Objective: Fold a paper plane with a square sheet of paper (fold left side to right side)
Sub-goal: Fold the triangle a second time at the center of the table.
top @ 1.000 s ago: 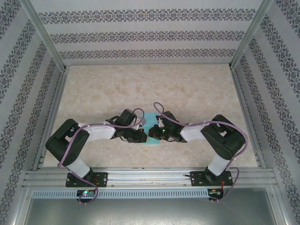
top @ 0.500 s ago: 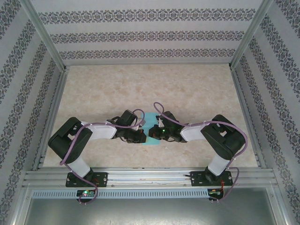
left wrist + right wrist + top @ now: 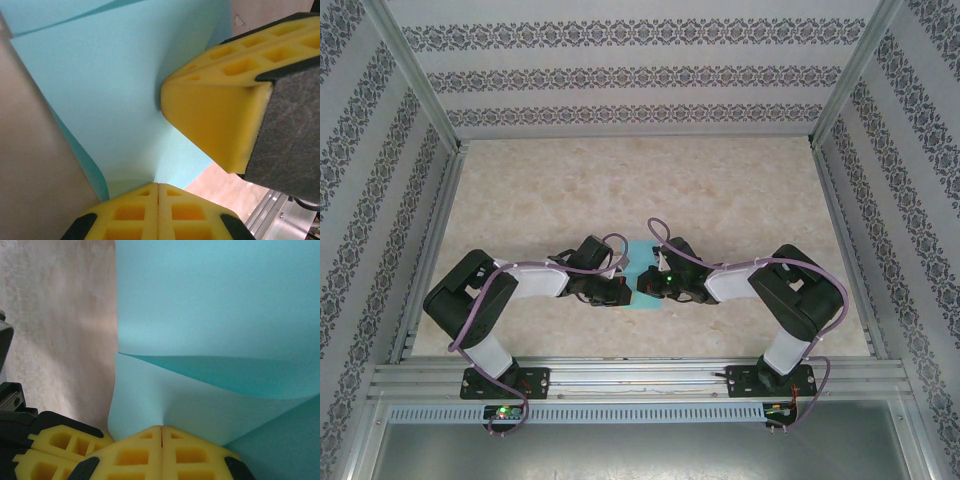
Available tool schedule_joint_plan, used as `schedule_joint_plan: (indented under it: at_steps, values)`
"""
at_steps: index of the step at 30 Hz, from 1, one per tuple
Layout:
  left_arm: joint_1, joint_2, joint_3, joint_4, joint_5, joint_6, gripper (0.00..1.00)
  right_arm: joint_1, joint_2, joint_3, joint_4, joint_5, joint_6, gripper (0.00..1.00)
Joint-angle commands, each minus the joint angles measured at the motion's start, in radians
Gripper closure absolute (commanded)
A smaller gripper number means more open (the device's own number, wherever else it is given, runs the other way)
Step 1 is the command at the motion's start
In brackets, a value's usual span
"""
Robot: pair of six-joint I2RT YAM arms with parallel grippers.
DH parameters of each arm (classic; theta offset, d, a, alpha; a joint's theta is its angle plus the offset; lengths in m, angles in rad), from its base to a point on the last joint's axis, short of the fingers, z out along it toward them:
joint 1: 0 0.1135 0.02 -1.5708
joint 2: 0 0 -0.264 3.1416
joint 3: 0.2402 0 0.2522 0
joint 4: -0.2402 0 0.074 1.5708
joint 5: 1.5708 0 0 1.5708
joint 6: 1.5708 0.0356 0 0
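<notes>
Turquoise paper: the square sheet of paper (image 3: pixel 640 252) sat on the table (image 3: pixel 720 200), toward the near middle, between the two gripper heads and partly hidden under them.
Paper state: not flat. In the left wrist view the sheet (image 3: pixel 115 90) stood up as a broad bent panel with a curled left edge. In the right wrist view (image 3: pixel 215 300) a paler flap was lifted over a darker shadowed fold.
Left gripper: (image 3: pixel 624 289) clenched, yellow fingers pressed together at the bottom of its own view (image 3: pixel 158 200). The paper narrowed straight into the seam between them, so it was pinching the sheet.
Right gripper: (image 3: pixel 643 285) also clamped tight (image 3: pixel 161 440), with the lifted flap dimpled right where it entered the closed tips, so it was gripping the sheet too.
Gripper spacing: tips just beside each other over the paper. One right finger (image 3: pixel 215 125) loomed in the left wrist view, against the sheet. A left gripper finger (image 3: pixel 55 450) sat low left in the right wrist view.
Arms: both elbows bent outward, forearms angled in toward the centre, purple cables (image 3: pixel 660 235) looping over the wrists.
Table surface: beige, marbled.
Surround: patterned walls (image 3: pixel 640 75) on three sides, aluminium rail (image 3: pixel 640 378) at the near edge.
</notes>
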Motion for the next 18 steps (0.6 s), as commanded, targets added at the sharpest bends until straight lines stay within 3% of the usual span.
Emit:
schedule_joint_plan:
  at_steps: [1, 18]
  values:
    - [0.01, 0.0, -0.026, 0.02, -0.019, -0.01, 0.94, 0.014, 0.02, -0.036, -0.093, 0.023, -0.002, 1.0]
    - [0.031, -0.005, -0.056, 0.016, -0.037, -0.041, 0.97, 0.013, 0.001, -0.02, -0.101, 0.042, -0.022, 1.0]
